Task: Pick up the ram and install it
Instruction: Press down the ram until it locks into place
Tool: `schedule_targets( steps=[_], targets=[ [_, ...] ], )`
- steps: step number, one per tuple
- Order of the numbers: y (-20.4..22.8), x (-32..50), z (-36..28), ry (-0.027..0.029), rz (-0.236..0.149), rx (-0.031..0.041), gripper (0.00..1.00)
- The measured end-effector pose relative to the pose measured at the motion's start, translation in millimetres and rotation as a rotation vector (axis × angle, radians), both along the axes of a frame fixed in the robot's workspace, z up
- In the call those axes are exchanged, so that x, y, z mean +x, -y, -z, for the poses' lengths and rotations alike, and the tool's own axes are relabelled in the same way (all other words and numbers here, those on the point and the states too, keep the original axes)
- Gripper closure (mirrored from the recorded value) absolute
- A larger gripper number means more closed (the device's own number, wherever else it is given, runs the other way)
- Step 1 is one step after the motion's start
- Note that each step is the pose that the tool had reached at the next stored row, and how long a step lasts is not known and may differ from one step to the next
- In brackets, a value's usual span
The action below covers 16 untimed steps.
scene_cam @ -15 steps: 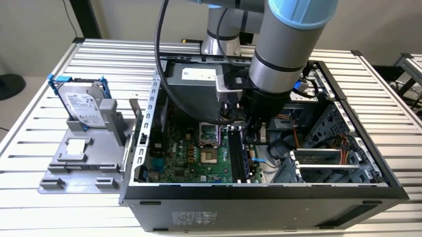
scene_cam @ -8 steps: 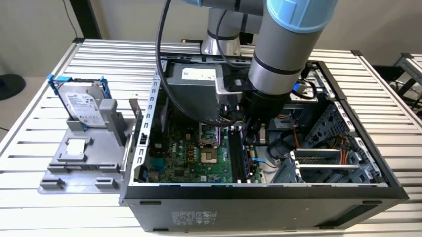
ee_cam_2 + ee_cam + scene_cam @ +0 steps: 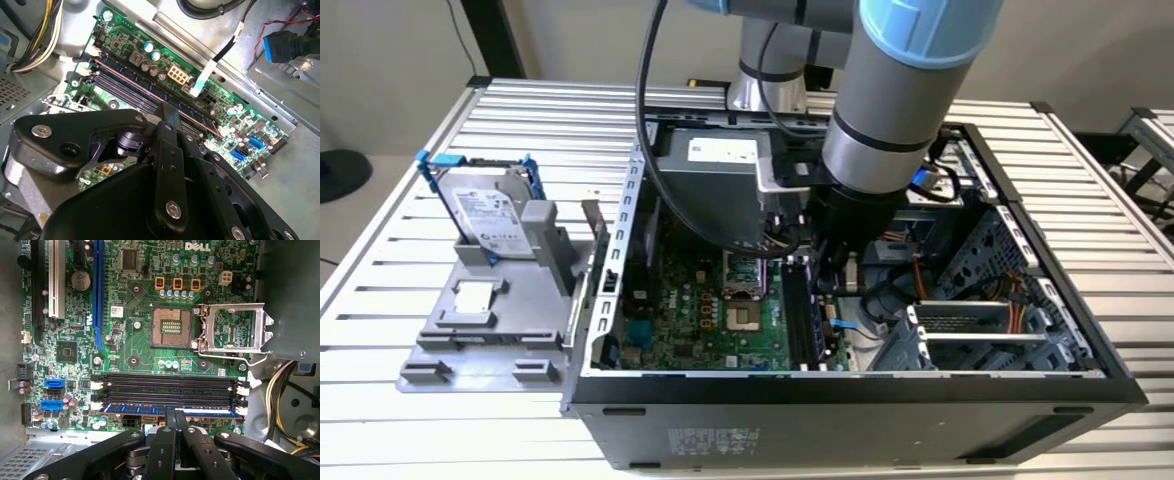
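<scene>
the ram [image 3: 170,410] lies along the slot of the motherboard [image 3: 150,305] nearest the gripper, a stick with a blue label showing, level from one white end latch to the other as far as the first wrist view tells. the gripper [image 3: 175,416] stands right over its middle with the fingers [image 3: 168,440] drawn together to a narrow gap, their tips at the stick's top edge; whether they pinch it or only press on it i cannot tell. pressing well here likely means pushing straight down, square to the slot, so both ends seat together. in the exterior view the arm [image 3: 887,120] reaches down into the open computer case [image 3: 854,400].
</scene>
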<state>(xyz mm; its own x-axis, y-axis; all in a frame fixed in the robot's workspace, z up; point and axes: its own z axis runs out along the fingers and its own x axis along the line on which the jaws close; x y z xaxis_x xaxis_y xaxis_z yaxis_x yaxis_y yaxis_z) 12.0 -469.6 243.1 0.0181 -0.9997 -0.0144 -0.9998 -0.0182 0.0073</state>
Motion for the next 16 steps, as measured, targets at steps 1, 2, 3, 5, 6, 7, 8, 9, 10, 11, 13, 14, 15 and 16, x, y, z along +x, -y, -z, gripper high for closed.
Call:
schedule_targets(
  steps=[1,2,3,5,6,7,8,9,10,11,13,14,15,16],
  targets=[
    [0.0,0.0,1.6,-0.0001,0.0,-0.0003,1.0],
    [0.1,0.0,3.4,-0.0001,0.0,-0.0005,1.0],
    [0.1,0.0,5.3,-0.0002,0.0,-0.0004,1.0],
    [0.1,0.3,8.6,-0.0002,0.0,-0.0004,1.0],
    [0.1,0.3,10.4,-0.0001,0.0,-0.0003,1.0],
    [0.1,0.3,12.2,-0.0002,0.0,-0.0005,1.0],
    [0.1,0.3,14.0,-0.0001,0.0,-0.0005,1.0],
    [0.1,0.4,15.8,-0.0001,0.0,-0.0006,1.0],
    [0.1,0.4,17.5,-0.0001,0.0,-0.0005,1.0],
    [0.2,0.4,19.1,-0.0004,0.0,-0.0012,1.0],
    [0.2,0.4,22.7,-0.0004,0.0,-0.0015,1.0],
    [0.3,0.4,24.4,-0.0005,0.0,-0.002,1.0],
    [0.3,0.4,25.7,-0.0006,0.0,-0.0022,1.0],
    [0.2,0.4,25.6,-0.0006,0.0,-0.0024,1.0]
  ],
)
